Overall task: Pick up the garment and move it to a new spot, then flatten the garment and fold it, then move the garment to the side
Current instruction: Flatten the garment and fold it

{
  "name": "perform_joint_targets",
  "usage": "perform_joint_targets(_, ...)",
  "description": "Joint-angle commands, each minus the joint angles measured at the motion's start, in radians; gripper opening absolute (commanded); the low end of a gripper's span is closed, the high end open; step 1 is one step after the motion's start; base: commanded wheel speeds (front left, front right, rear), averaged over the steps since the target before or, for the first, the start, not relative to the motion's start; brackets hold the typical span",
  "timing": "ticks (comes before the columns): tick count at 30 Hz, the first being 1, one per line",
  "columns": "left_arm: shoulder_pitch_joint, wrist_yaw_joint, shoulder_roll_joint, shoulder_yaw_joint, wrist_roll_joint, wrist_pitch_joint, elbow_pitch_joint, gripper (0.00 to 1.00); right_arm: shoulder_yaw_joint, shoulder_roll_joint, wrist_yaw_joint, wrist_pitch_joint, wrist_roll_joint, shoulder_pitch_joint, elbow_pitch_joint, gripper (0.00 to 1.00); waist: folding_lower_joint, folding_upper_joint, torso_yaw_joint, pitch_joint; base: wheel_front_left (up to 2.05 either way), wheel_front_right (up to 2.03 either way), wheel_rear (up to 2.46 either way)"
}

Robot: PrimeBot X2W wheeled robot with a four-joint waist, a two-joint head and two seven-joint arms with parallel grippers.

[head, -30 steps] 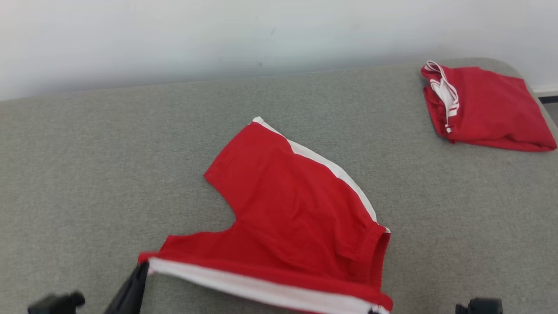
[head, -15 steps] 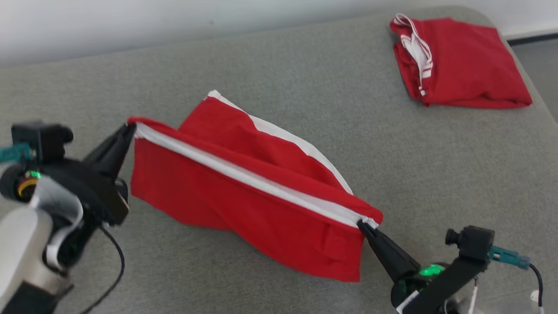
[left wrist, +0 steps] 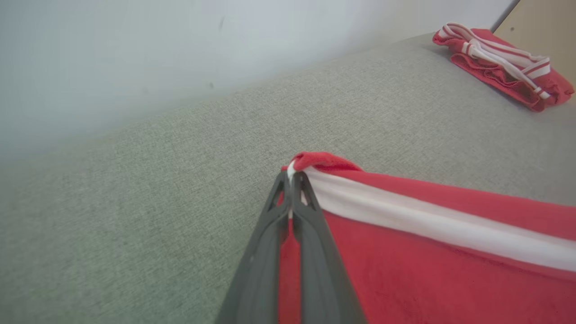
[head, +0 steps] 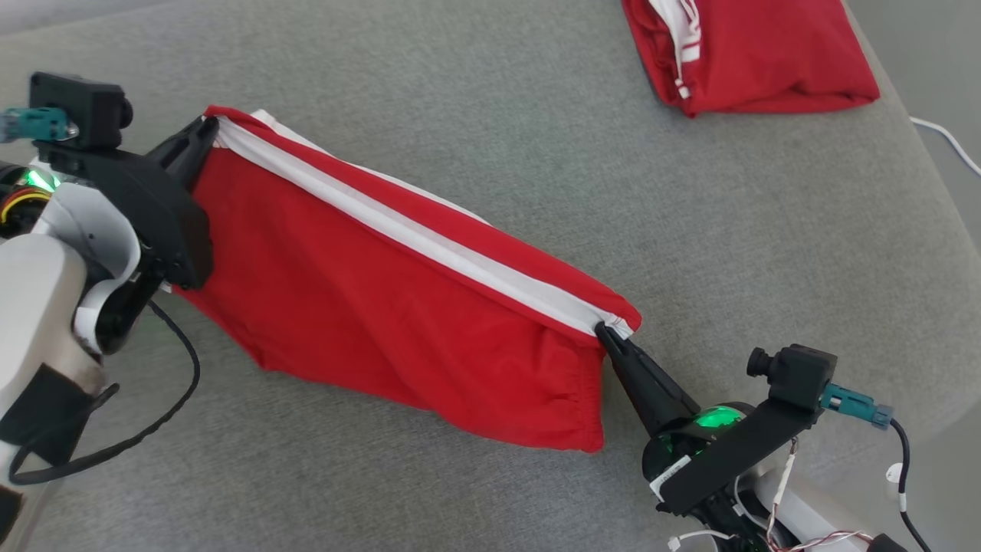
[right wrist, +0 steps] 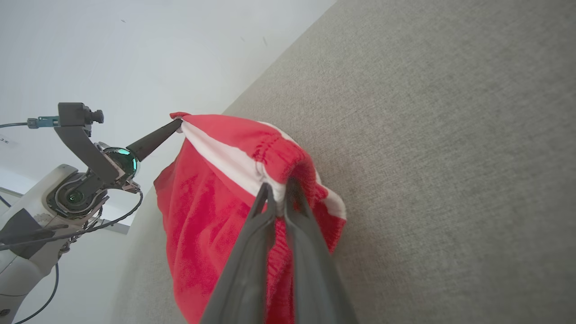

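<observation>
Left tool (head: 208, 129) and right tool (head: 605, 331) stretch garment (head: 398, 322) diagonally.

left claw (head: 205, 126) and right claw (head: 604, 333) both long, dark, tapered, on black mounts. Pale grey forearm shell (head: 31, 307) on left, black cable (head: 197, 368) looping off it. Black wrist camera (head: 77, 103) with teal plug (one per arm). Green light (head: 716, 419) at right base, thin white and red wires (head: 780, 483) trailing below.
</observation>
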Motion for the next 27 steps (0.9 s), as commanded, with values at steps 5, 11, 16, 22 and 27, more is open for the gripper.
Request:
perform_joint_targets(5,-0.036,0.003,-0.003,-0.063,-0.018,-0.055,0.058,0.00,0.012,0.018,-0.003,0.008,-0.018,-0.015,0.016,0.14,-0.0002,-0.0002,-0.021,0.018,0.00,0.00,0.00)
perform_joint_targets(11,-0.029,0.003,-0.008,-0.137,-0.059,-0.138,0.091,1.00,-0.009,-0.036,-0.003,0.008,-0.078,0.025,0.007,1.00,-0.0002,-0.0002,0.000,-0.036,0.00,0.00,0.00)
perform_joint_targets(16,0.004,0.003,0.011,-0.163,-0.107,-0.219,0.080,1.00,-0.083,-0.098,-0.003,-0.006,-0.145,0.110,-0.034,1.00,-0.0002,-0.0002,0.015,-0.100,0.00,0.00,0.00)
perform_joint_targets(22,0.032,0.003,0.047,-0.191,-0.149,-0.258,0.058,1.00,-0.225,-0.067,-0.003,-0.034,-0.329,0.185,-0.103,1.00,-0.0002,-0.0002,0.027,-0.148,0.00,0.00,0.00)
perform_joint_targets(27,0.048,0.003,0.079,-0.227,-0.180,-0.207,0.043,1.00,-0.311,0.027,-0.003,-0.036,-0.580,0.221,-0.147,1.00,-0.0002,-0.0002,0.029,-0.165,0.00,0.00,0.00)
